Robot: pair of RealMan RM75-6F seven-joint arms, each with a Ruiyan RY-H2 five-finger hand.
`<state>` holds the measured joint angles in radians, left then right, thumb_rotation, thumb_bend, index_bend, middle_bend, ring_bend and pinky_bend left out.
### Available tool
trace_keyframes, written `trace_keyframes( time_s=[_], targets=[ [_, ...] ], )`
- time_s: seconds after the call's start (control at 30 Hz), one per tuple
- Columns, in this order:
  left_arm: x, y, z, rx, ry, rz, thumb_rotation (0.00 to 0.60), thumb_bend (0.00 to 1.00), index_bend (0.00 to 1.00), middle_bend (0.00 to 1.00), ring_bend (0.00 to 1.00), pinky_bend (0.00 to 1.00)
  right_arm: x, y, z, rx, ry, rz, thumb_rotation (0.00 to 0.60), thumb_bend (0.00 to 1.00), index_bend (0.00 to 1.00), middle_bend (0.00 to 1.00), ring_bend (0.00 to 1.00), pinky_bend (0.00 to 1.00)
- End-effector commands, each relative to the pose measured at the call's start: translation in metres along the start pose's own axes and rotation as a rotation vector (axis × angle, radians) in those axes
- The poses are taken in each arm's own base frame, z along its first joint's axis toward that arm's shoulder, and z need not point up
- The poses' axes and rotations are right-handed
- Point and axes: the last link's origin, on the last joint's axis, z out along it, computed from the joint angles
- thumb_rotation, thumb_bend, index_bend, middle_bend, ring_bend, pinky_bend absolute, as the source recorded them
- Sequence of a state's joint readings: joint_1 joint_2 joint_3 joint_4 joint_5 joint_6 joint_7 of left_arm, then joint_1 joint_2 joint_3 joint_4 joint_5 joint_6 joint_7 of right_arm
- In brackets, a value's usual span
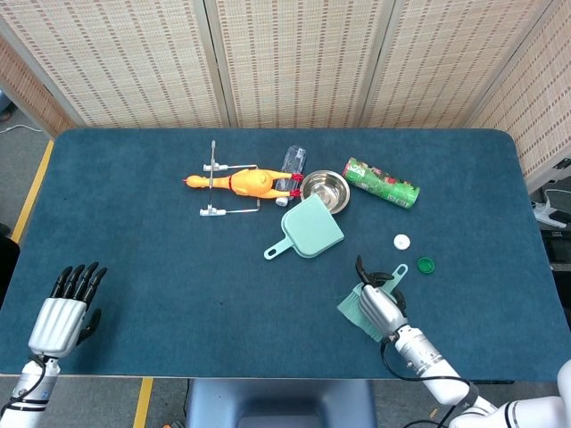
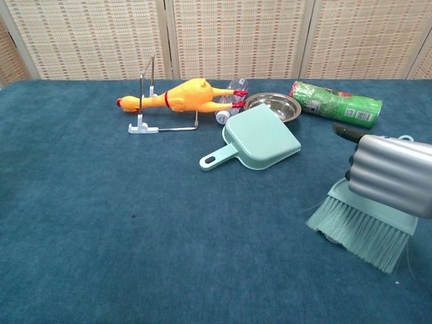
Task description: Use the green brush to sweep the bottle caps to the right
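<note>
- The right robot hand (image 1: 381, 306) grips the green brush (image 2: 361, 229), bristles down on the counter (image 1: 134, 223), near the dustpan (image 1: 306, 228).
- Two bottle caps (image 1: 401, 241) lie beyond the brush.
- The left robot hand (image 1: 62, 314) holds nothing, fingers apart.

Even, bright overhead light, soft faint shadows, both views sharp, no glare on the table (image 1: 134, 232).

Green brush (image 1: 357, 308) bristles down; white cap (image 1: 401, 241) beside green cap (image 1: 426, 265).
</note>
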<state>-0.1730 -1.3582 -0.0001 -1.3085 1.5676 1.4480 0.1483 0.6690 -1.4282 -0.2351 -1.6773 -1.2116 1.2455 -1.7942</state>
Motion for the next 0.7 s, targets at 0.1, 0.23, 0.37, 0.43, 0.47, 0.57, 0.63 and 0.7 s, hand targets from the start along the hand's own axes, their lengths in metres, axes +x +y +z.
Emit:
trace_keyframes(
  time_s=[0.1, 0.23, 0.37, 0.43, 0.47, 0.57, 0.63, 0.7],
  targets=[
    [-0.002, 0.0, 0.001, 0.0, -0.006, 0.003, 0.6, 0.48, 0.0, 0.0, 0.0, 0.07, -0.031, 0.003, 0.007, -0.034, -0.095, -0.017, 0.6, 0.4, 0.88, 0.81, 0.54, 0.09],
    [-0.003, 0.0, 0.002, 0.002, -0.009, 0.006, 0.6, 0.48, 0.0, 0.0, 0.0, 0.07, -0.051, 0.01, 0.015, -0.068, -0.155, -0.035, 0.6, 0.4, 0.88, 0.81, 0.54, 0.09],
    [-0.004, 0.0, 0.002, 0.003, -0.013, 0.009, 0.6, 0.48, 0.0, 0.0, 0.0, 0.07, -0.069, 0.018, 0.02, -0.099, -0.207, -0.048, 0.6, 0.4, 0.88, 0.81, 0.54, 0.09],
    [-0.005, 0.0, 0.002, 0.003, -0.015, 0.009, 0.6, 0.48, 0.0, 0.0, 0.0, 0.07, -0.077, 0.021, 0.021, -0.112, -0.228, -0.047, 0.6, 0.4, 0.88, 0.81, 0.54, 0.09],
    [-0.005, 0.0, 0.002, 0.003, -0.015, 0.009, 0.6, 0.48, 0.0, 0.0, 0.0, 0.07, -0.08, 0.023, 0.021, -0.118, -0.235, -0.041, 0.6, 0.4, 0.88, 0.81, 0.54, 0.09],
    [-0.005, 0.0, 0.003, 0.007, -0.017, 0.009, 0.6, 0.48, 0.0, 0.0, 0.0, 0.07, -0.084, 0.03, 0.021, -0.142, -0.234, 0.02, 0.6, 0.4, 0.88, 0.81, 0.54, 0.09],
    [-0.006, -0.001, 0.004, 0.009, -0.017, 0.01, 0.6, 0.48, 0.0, 0.0, 0.0, 0.07, -0.078, 0.038, 0.021, -0.169, -0.194, 0.118, 0.6, 0.4, 0.88, 0.81, 0.54, 0.09],
    [-0.006, 0.0, 0.004, 0.009, -0.018, 0.011, 0.6, 0.48, 0.0, 0.0, 0.0, 0.07, -0.067, 0.045, 0.019, -0.186, -0.142, 0.217, 0.6, 0.4, 0.88, 0.81, 0.54, 0.09]
  ],
)
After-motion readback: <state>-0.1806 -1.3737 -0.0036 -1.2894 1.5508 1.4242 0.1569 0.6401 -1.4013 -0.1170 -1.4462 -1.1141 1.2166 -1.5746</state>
